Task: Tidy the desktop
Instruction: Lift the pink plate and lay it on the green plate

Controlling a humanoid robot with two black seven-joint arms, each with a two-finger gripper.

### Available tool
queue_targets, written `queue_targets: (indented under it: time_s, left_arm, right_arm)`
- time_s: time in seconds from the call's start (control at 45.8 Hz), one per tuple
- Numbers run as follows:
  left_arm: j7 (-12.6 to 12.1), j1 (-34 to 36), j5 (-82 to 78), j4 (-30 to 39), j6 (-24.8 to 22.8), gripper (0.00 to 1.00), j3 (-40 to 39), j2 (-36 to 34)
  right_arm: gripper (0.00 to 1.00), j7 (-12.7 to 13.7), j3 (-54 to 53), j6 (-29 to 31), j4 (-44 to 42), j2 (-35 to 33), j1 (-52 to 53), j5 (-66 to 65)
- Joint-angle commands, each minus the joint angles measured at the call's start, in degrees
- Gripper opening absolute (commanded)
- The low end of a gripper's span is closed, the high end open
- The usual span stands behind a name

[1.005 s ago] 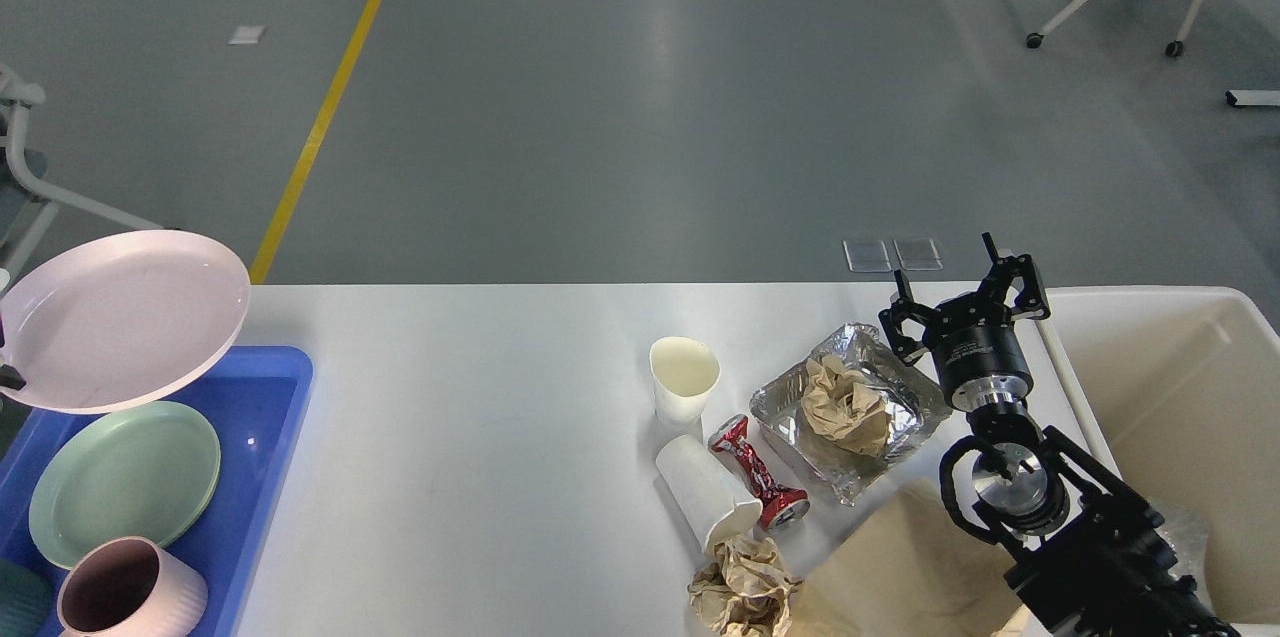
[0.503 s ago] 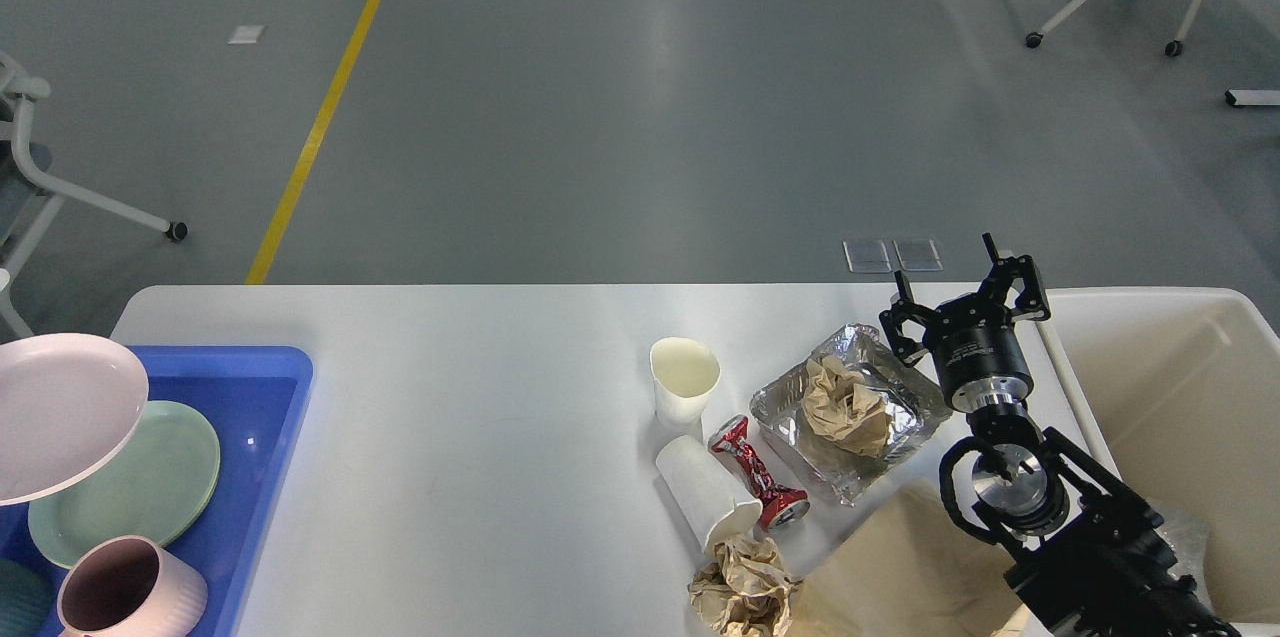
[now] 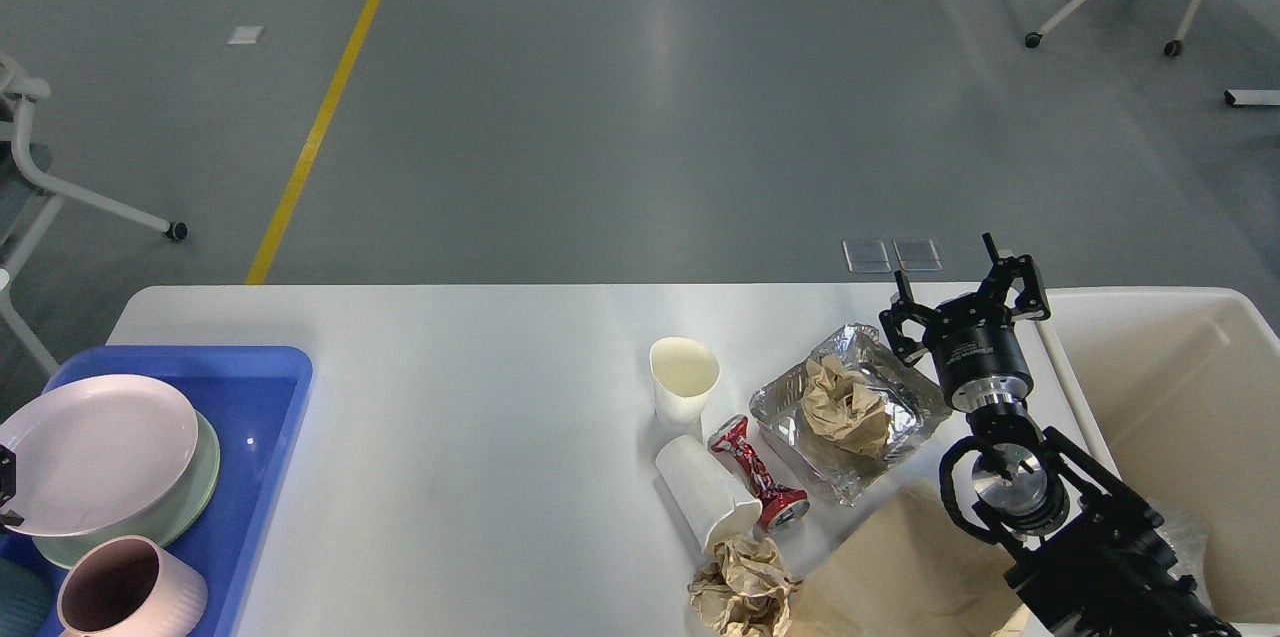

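- The desktop [image 3: 480, 417] spans the near scene: rigid, smooth, slippery; it is cleared, not lifted.
- The right gripper [image 3: 965, 302] hovers spread open and empty at the desktop's right end.
- The left gripper [image 3: 5, 492] barely shows at the left edge by the pink plate [image 3: 95, 452]; its opening cannot be told.
- The crumpled paper [image 3: 845, 402] looks light and soft; judged best pinched at its top.

The round pale pink plate [image 3: 95, 452] hid most of the green plate [image 3: 190, 492] beneath it, and its left rim ran off the frame. The ribbed pink mug [image 3: 130, 592] and flat brown paper sheet [image 3: 900, 572] were cut by the bottom edge. Only a black sliver of the left gripper [image 3: 6, 489] showed, its fingers untellable.
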State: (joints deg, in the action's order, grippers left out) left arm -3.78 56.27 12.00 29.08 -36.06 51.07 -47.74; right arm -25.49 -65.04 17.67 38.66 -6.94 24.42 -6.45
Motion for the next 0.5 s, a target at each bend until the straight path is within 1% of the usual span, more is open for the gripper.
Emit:
queue_targets:
  time_s: [0.0, 0.219, 0.24, 0.262, 0.306, 0.35, 0.481]
  left_arm:
    - [0.0, 0.0, -0.1, 0.0, 0.1, 0.0, -0.1, 0.1]
    - [-0.2, 0.0, -0.1, 0.3, 0.0, 0.0, -0.1, 0.2]
    - [-0.2, 0.0, -0.1, 0.3, 0.0, 0.02, 0.0, 0.2]
    - [-0.2, 0.0, -0.1, 0.2, 0.0, 0.05, 0.0, 0.2]
    - [-0.1, 0.0, -0.1, 0.3, 0.3, 0.18, 0.2, 0.2]
    - [-0.1, 0.0, -0.1, 0.2, 0.7, 0.28, 0.1, 0.1]
    - [-0.2, 0.0, -0.1, 0.3, 2.4, 0.5, 0.0, 0.1]
  right_arm:
    - [1.0, 0.0, 0.0, 0.0, 0.0, 0.0, 0.0, -0.1]
    - [1.0, 0.0, 0.0, 0.0, 0.0, 0.0, 0.0, 0.0]
    - [1.0, 0.0, 0.0, 0.0, 0.0, 0.0, 0.0, 0.0]
    - [1.0, 0.0, 0.0, 0.0, 0.0, 0.0, 0.0, -0.1]
    - [1.0, 0.0, 0.0, 0.0, 0.0, 0.0, -0.1, 0.0]
    - [1.0, 0.0, 0.0, 0.0, 0.0, 0.0, 0.0, 0.0]
    - [1.0, 0.0, 0.0, 0.0, 0.0, 0.0, -0.1, 0.0]
